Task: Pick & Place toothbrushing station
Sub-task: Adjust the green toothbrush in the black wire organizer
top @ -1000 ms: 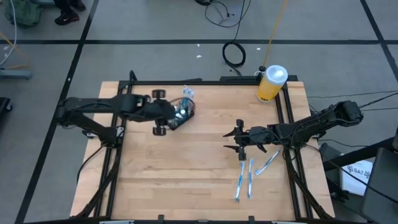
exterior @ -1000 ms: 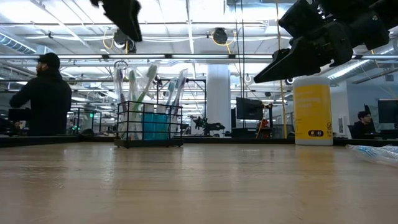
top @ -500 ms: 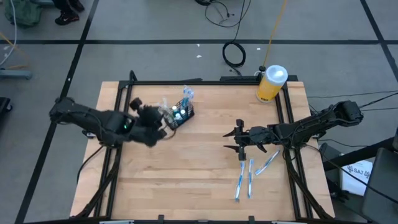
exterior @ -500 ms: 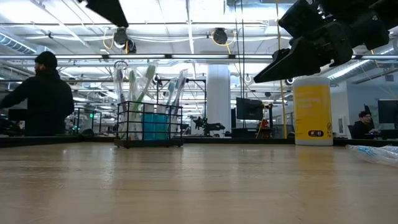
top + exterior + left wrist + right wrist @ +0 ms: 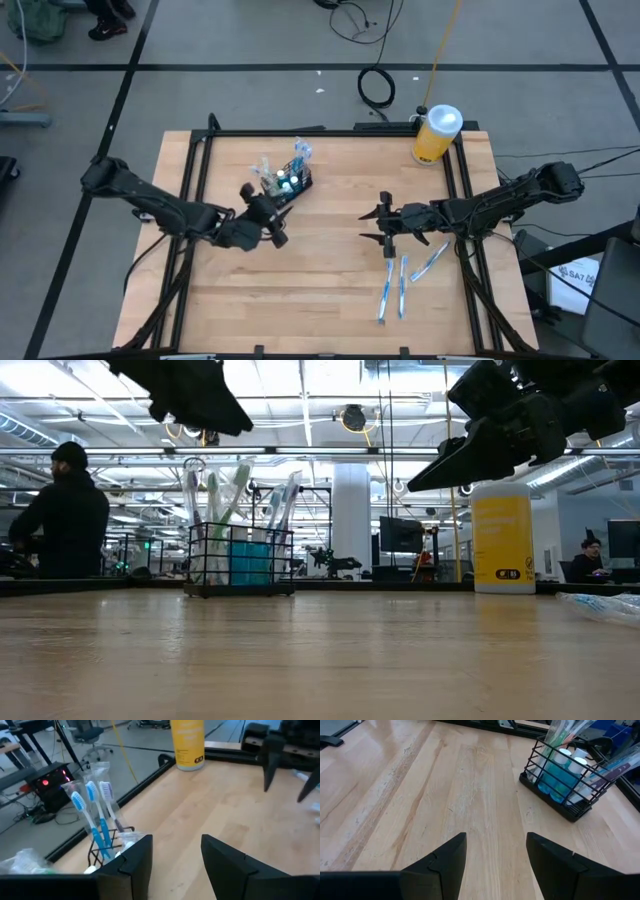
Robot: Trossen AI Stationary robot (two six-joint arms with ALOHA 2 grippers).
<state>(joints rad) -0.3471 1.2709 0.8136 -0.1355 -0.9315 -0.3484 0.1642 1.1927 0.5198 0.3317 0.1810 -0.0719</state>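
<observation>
**Caddy Left Standing While Both Grippers Were Held Empty**

The toothbrushing station (image 5: pixel 286 181), a black wire-mesh caddy, was seen upright on the wooden surface (image 5: pixel 320 270), towards the 11 o'clock part of the board in the high view. Toothbrushes and small blue-and-white containers were carried inside it, the brushes leaning out above its rim. In the low view the caddy (image 5: pixel 240 560) was shown resting flat on its base, with nothing gripping it.

The left arm was stretched well above the surface from the 9 o'clock edge, bent at the elbow, with the left gripper (image 5: pixel 268 222) placed just beside the caddy at its 7 o'clock side, apart from it. Its fingers (image 5: pixel 134 862) were held part open, with nothing between them; the caddy was seen beyond them in the left wrist view.

The right arm was extended in from the 3 o'clock edge, roughly level, with the right gripper (image 5: pixel 379 226) poised near the centre of the board, well apart from the caddy. Its fingers (image 5: pixel 444 860) were part open and empty, pointed towards the caddy (image 5: pixel 570 780).

Wrapped toothbrushes (image 5: pixel 398 285) were laid on the surface at 5 o'clock, just beside the right gripper. A yellow bottle (image 5: pixel 436 135) with a white cap was stood at the 1 o'clock corner.
</observation>
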